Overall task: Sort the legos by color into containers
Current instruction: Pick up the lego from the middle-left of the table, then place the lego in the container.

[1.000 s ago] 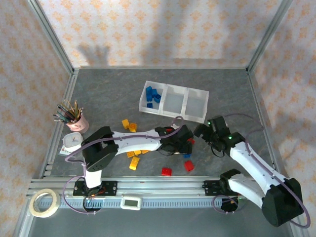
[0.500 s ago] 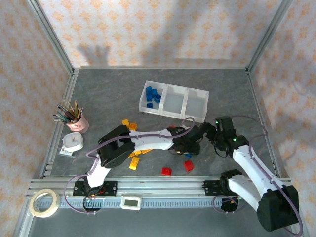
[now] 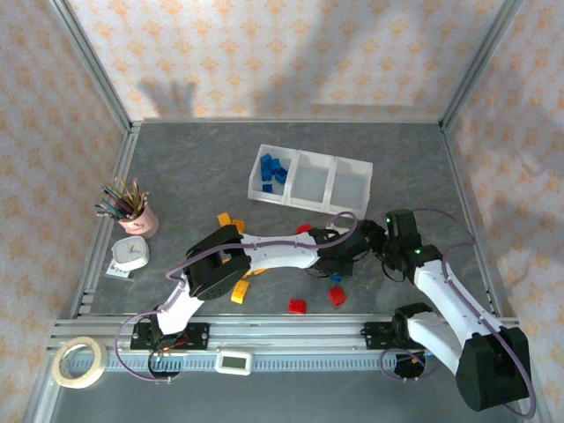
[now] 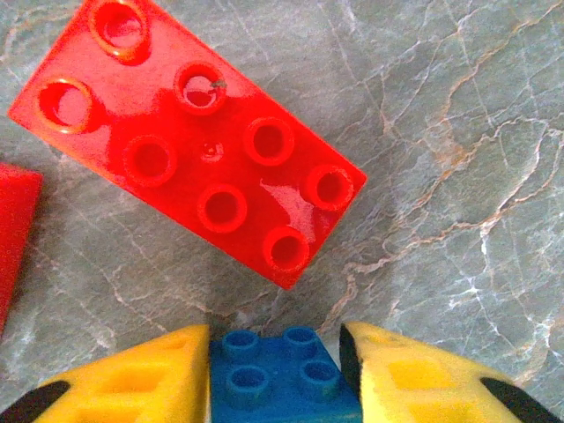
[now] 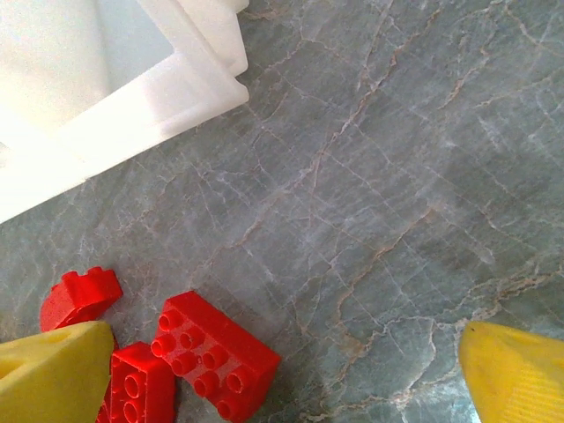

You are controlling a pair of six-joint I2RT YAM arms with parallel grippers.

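Grey marbled table (image 3: 194,167), patterned walls round it.

Top view: white tray (image 3: 351,208) sits at the back. Its left compartment (image 3: 254,182) already has blue bricks (image 3: 273,169); the middle and right ones look bare. Yellow bricks (image 3: 240,295) and red bricks (image 3: 298,306) lie loose on the near side. Change vs a second ago: the left arm has stretched further right. Left gripper (image 3: 342,261) is now close beside the right gripper (image 3: 374,236), which has pulled back a little toward its own side.

Left wrist view: left gripper (image 4: 273,333) is closed onto a square blue brick (image 4: 282,383), yellow fingers (image 4: 132,383) flush against both its sides. Brick appears to sit on the table, not lifted. Red oblong brick (image 4: 198,145) is just ahead, near but apart.

Right wrist view: right gripper (image 5: 284,339) is spread wide, with nothing between its fingers (image 5: 53,370) but bare table. Three red bricks (image 5: 216,357) lie by one finger; tray corner (image 5: 176,84) is at upper left.

Read: the pick on the blue looks made. Next is lift and carry to the left compartment. The arms are tight together there, so there's a clash risk on the way up. Reds and yellows are all unsorted, so it's early in the job.
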